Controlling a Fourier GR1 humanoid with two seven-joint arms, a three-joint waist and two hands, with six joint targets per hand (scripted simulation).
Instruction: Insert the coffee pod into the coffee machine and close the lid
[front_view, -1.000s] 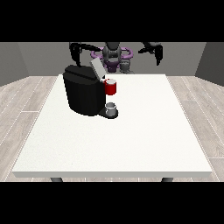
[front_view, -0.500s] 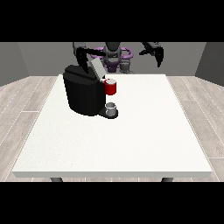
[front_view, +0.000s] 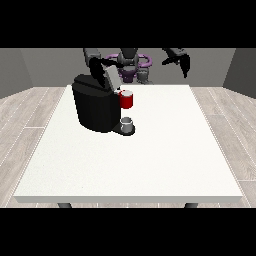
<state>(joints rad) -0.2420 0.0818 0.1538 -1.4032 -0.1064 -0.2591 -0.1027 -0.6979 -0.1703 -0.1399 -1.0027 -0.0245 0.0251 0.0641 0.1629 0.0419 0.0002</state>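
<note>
Hand at the view's left (front_view: 96, 67) behind black coffee machine (front_view: 96, 102) — fingers indistinct; press its raised lid (front_view: 111, 78) squarely down.

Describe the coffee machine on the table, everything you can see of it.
The coffee machine is a black, rounded, matte-looking block standing upright on the white table, at the view's left and towards the robot's edge. A grey lid panel rises tilted from its top. A red thing at the machine sits at its front, and below it a small grey cup-like thing rests on the black base.
</note>
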